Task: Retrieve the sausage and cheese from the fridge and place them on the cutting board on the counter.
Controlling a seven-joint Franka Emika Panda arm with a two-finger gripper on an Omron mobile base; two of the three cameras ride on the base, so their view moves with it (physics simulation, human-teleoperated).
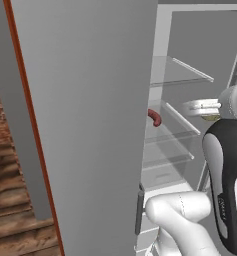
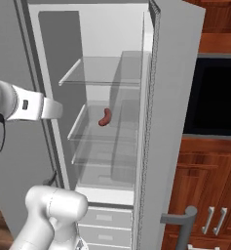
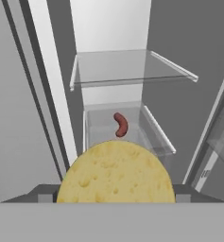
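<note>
The pincer (image 3: pixel 114 201) grips the cheese (image 3: pixel 115 174), a pale yellow round that blocks the lower hand view. Beyond it the sausage (image 3: pixel 120 124) lies on the fridge's (image 2: pixel 114 29) middle glass shelf (image 2: pixel 95 134), under another shelf (image 3: pixel 127 66), the door (image 1: pixel 85 125) swung wide

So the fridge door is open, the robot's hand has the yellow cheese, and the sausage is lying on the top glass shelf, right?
Not quite: the sausage lies on the second glass shelf, below the top one, as the right base view shows. The fridge is open and the cheese sits in the gripper.
</note>
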